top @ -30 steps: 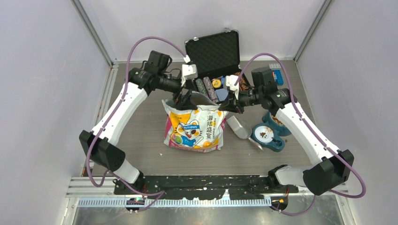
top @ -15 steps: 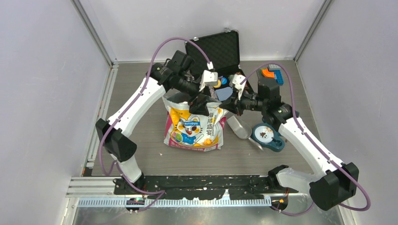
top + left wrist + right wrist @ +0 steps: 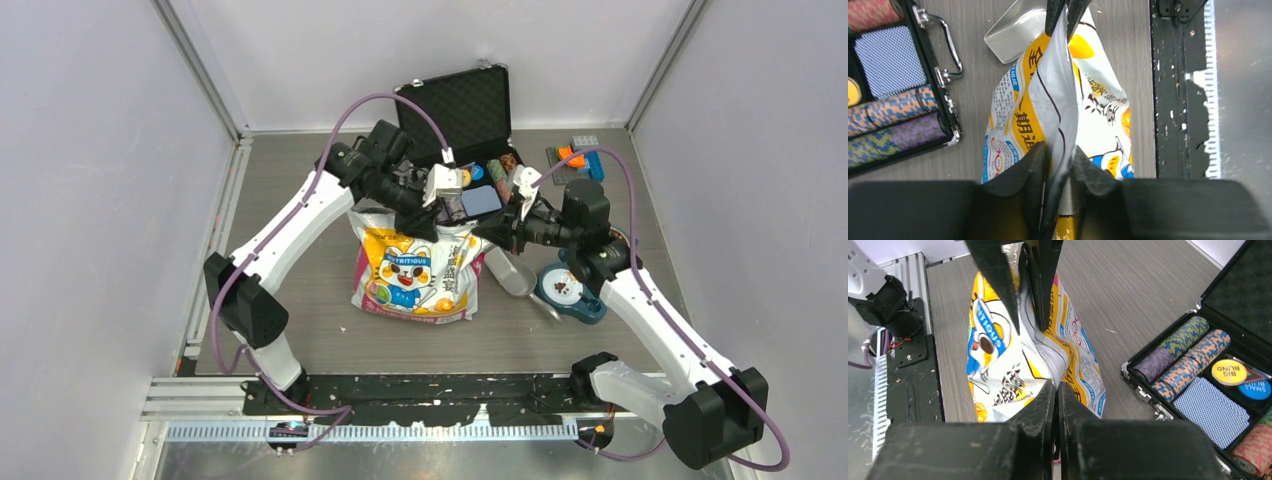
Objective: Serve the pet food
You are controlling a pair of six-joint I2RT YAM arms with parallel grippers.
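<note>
My left pincer clamps narrow on the silvery top edge of the cartoon-cat bag. My right pincer, its jaws all but meeting, pinches the same rim from the opposite end, so the two sets of fingers face each other along the top of the bag. The bag's bottom rests on the grey tabletop between my arms, printed face toward my bases (whether its mouth is open I cannot tell). The pet food shows as a few brown pieces in the blue dish, which sits on the tabletop to the right of the bag, beside my right forearm; what the bag holds is hidden. A metal scoop lies between bag and dish, just beside the bag. Behind the bag a black case stands open, lid up, with rows of striped poker chips and blue-backed cards inside.
</note>
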